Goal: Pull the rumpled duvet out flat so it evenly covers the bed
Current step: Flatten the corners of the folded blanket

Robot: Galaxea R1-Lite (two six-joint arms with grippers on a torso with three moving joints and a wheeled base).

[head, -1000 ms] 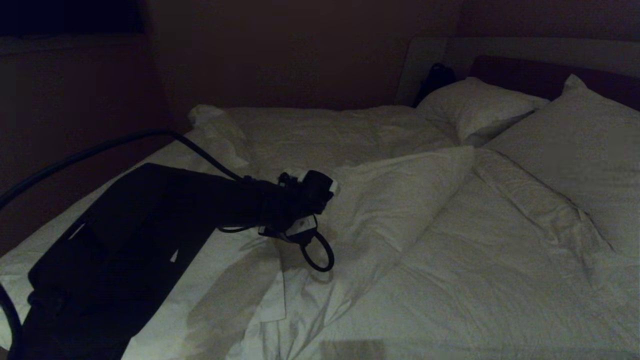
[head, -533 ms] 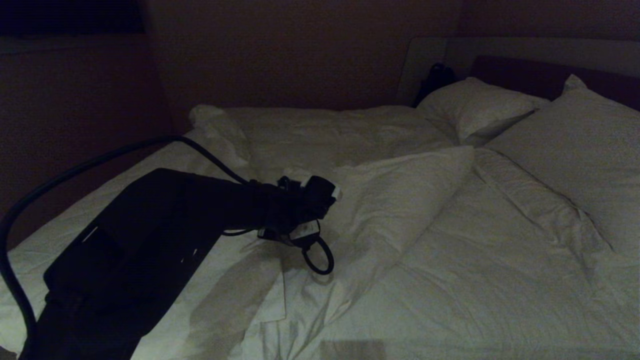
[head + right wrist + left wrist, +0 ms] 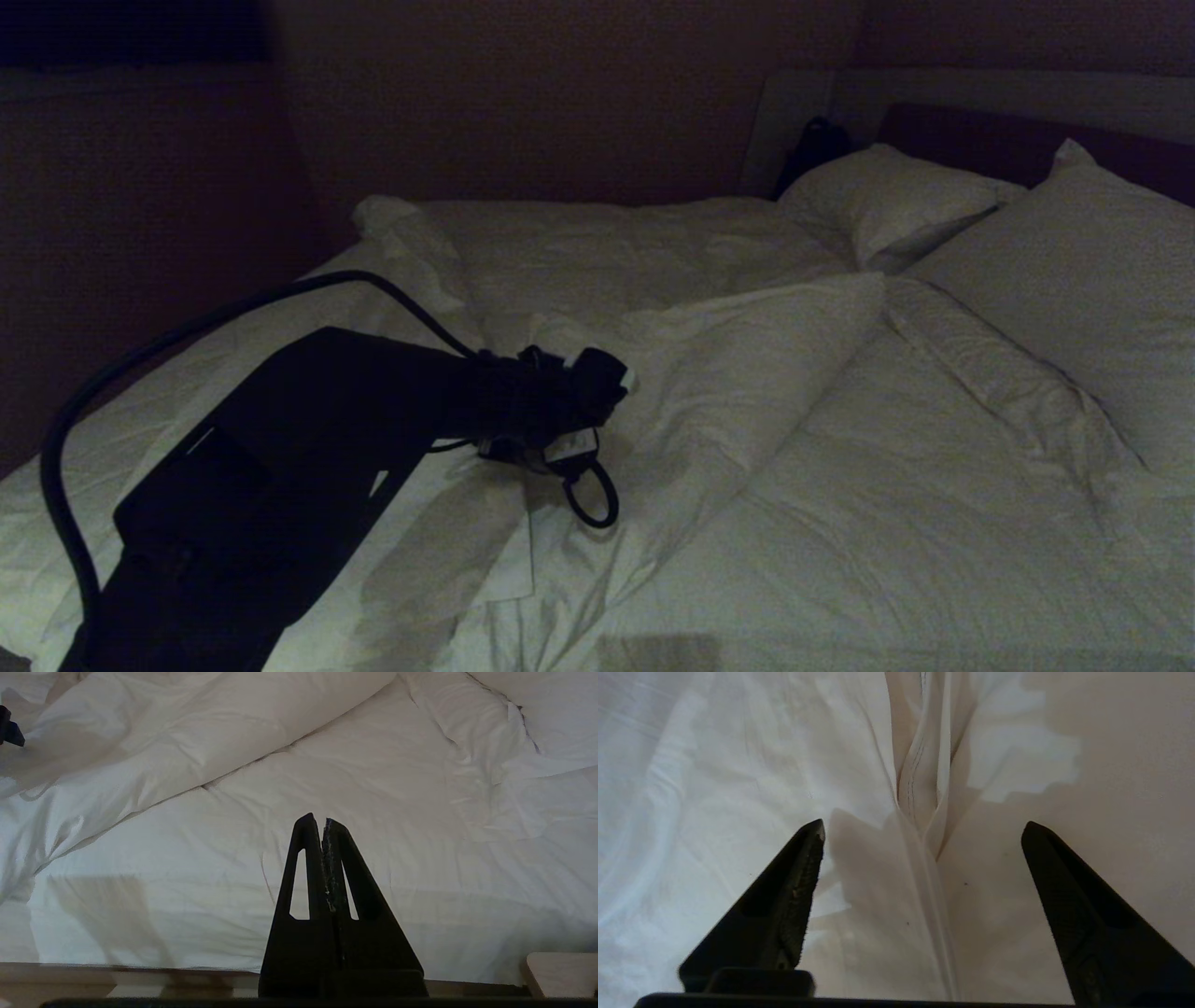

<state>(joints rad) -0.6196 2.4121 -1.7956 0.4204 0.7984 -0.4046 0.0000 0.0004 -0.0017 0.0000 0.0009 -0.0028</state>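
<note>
Duvet [image 3: 747, 373] is lying bunched on bed [image 3: 840, 560], a thick fold running diagonally across the middle, far-left part piled toward the wall; near-right part of the mattress is showing only flat sheet [image 3: 373, 868]. Two pillows [image 3: 896, 205] are sitting at far right by the headboard.

L gripper [image 3: 611, 373] is hovering over the fold at centre-left, jaws spread wide, nothing between them; wrist view is showing a stitched duvet seam [image 3: 920, 788] running between the fingertips [image 3: 808, 858], not pinched. R gripper [image 3: 324, 826] is sitting parked at the near edge, jaws clenched, empty.

Risks, as judged:
- Jaws closing on a thin top layer only → cloth slipping out mid-pull, fold staying put.
- Jaws biting too deep → sheet getting caught w/ duvet, both dragging.
- One-point pull → duvet skewing, uneven cover; far-left pile possibly sliding off the far side.
- Arm cable [image 3: 233, 308] is looping over the bedding; may be snagging cloth during a pull.

Containers: none in view.
</note>
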